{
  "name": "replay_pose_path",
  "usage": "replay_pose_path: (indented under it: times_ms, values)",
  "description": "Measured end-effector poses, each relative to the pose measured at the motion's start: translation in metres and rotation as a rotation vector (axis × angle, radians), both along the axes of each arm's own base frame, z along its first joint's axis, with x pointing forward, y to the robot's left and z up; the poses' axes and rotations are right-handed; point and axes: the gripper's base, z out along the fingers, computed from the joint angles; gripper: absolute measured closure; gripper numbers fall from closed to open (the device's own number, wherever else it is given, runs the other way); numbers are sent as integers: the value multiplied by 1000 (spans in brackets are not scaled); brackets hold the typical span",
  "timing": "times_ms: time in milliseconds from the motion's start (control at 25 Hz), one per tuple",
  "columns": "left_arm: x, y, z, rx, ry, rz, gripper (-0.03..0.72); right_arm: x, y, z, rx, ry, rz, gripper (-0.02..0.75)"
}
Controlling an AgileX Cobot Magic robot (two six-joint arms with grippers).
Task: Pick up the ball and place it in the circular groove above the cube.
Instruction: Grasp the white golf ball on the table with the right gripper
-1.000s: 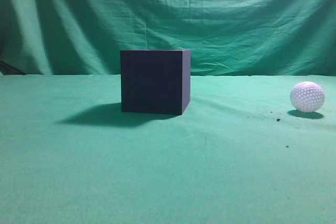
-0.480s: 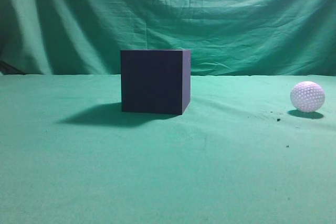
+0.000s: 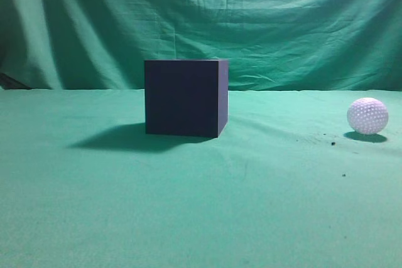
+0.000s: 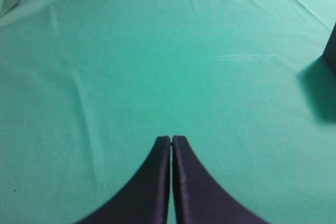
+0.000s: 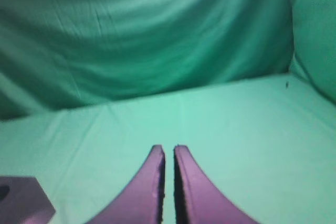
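The dark navy cube (image 3: 185, 97) stands on the green cloth near the middle of the exterior view. The white dimpled ball (image 3: 367, 115) rests on the cloth at the far right, well apart from the cube. Neither gripper shows in the exterior view. My left gripper (image 4: 171, 139) is shut and empty above bare cloth; an edge of the cube (image 4: 331, 51) shows at the right. My right gripper (image 5: 169, 149) is shut and empty; the cube's top corner (image 5: 23, 205) with part of its round groove shows at the lower left. The ball is out of both wrist views.
A green cloth (image 3: 201, 205) covers the table and a green draped backdrop (image 3: 251, 23) hangs behind it. A few small dark specks (image 3: 332, 143) lie on the cloth near the ball.
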Motion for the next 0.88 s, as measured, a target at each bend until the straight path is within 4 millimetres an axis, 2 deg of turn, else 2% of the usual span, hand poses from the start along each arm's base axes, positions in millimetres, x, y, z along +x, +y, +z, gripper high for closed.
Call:
replay_pose_path:
  times_ms: [120, 280, 560, 680, 880]
  values:
    - [0, 0, 0, 0, 0, 0, 688, 18, 2, 3, 33, 106, 0, 738]
    - [0, 0, 0, 0, 0, 0, 688, 35, 5, -5, 64, 248, 1, 738]
    - [0, 0, 0, 0, 0, 0, 688, 76, 18, 9, -183, 600, 216, 738]
    - [0, 0, 0, 0, 0, 0, 688, 98, 37, 9, -237, 704, 336, 738]
    - [0, 0, 0, 0, 0, 0, 688, 133, 72, -4, -364, 815, 461, 738]
